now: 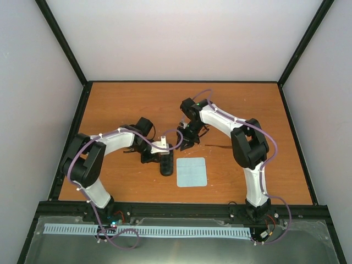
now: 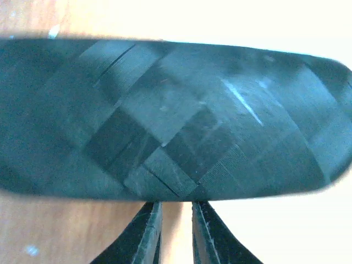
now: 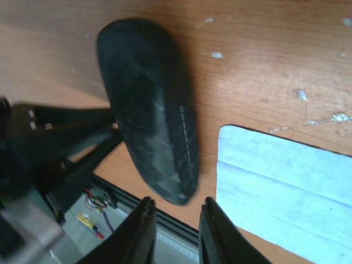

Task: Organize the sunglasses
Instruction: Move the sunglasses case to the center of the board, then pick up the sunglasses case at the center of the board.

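Closed black glasses case (image 2: 165,118) lies just ahead of the left gripper (image 2: 175,231), its fingers narrowly parted, holding nothing; right gripper (image 3: 175,231) likewise, blue cloth (image 3: 286,187) beside its fingertips; sunglasses unseen

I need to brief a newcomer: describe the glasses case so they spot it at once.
On the wooden table, look just in front of the left gripper. There lies the glasses case, a closed black oblong shell with a faceted surface. Its only neighbour, the pale blue cloth, is flat and square.
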`<state>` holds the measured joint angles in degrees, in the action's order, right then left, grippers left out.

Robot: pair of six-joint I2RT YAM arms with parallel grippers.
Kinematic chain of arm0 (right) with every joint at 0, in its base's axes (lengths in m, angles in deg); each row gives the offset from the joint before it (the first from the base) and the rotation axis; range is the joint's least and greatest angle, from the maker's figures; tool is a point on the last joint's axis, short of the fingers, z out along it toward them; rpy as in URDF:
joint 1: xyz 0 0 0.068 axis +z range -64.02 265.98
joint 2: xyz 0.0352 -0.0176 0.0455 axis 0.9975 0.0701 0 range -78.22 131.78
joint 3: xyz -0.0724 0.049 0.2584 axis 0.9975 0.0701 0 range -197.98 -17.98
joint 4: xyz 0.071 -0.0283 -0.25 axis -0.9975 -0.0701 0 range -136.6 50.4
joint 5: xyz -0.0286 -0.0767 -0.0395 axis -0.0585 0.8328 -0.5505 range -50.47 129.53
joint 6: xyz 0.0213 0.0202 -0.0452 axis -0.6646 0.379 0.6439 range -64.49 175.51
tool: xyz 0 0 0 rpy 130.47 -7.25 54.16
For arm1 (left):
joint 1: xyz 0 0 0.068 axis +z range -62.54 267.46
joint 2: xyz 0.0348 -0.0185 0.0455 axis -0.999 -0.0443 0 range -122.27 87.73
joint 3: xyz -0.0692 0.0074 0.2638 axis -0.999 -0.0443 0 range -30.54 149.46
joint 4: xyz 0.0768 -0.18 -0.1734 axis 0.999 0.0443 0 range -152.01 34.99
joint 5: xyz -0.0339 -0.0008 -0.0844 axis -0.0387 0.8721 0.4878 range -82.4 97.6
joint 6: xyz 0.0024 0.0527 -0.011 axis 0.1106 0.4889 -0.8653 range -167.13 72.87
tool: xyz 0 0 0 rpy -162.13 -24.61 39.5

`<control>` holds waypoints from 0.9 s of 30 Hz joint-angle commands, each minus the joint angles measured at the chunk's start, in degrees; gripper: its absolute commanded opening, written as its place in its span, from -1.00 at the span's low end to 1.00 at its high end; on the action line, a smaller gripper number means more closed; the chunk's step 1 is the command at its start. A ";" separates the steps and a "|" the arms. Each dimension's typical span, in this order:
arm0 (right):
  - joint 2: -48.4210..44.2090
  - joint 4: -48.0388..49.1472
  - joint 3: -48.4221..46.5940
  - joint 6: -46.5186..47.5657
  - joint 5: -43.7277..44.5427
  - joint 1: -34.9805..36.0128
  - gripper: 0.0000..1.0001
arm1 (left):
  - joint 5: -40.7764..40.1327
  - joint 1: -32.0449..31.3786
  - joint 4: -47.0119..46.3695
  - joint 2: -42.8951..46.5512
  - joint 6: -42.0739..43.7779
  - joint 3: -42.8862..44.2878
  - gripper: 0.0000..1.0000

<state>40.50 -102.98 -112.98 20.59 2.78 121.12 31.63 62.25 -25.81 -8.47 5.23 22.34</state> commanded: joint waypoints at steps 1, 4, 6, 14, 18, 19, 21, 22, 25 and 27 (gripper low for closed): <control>0.33 -3.34 -1.48 1.23 1.36 0.57 -0.47 | 6.13 -2.36 1.09 -0.01 -4.91 0.51 -0.62; -0.14 -5.92 -3.43 3.45 3.24 1.59 -0.22 | 4.99 -2.39 0.41 0.41 -5.20 0.08 -0.61; 0.78 -9.86 -8.21 5.56 5.76 2.95 -0.10 | 1.41 -2.19 -1.09 1.25 -5.46 -1.01 -0.61; 8.04 -22.72 -25.08 19.04 18.05 8.94 0.04 | 4.82 16.28 0.71 8.80 1.65 -2.24 -0.47; 5.59 -21.91 -22.55 22.93 20.55 10.75 0.11 | 10.81 25.40 2.15 10.83 2.57 -0.98 -0.46; 5.13 -22.09 -21.77 22.74 22.52 11.13 0.16 | 11.80 26.94 2.06 11.15 1.87 -0.58 -0.46; 4.93 -22.51 -20.90 22.53 24.92 11.94 0.28 | 13.75 29.69 1.35 11.47 -0.68 0.25 -0.46; 5.28 -22.69 -21.10 22.42 25.79 12.63 0.37 | 14.28 30.61 1.06 11.35 -1.77 0.59 -0.45; 7.48 -22.93 -23.58 21.50 27.33 15.18 0.45 | 14.45 32.04 -0.66 11.13 -5.02 1.37 -0.46; 9.64 -22.93 -25.77 20.12 28.51 16.69 0.45 | 14.38 32.93 -2.22 11.12 -7.22 1.64 -0.45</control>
<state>47.05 -124.61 -135.10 41.53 27.15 134.38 42.75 93.64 -25.78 1.89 2.67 21.58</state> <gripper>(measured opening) 0.722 0.273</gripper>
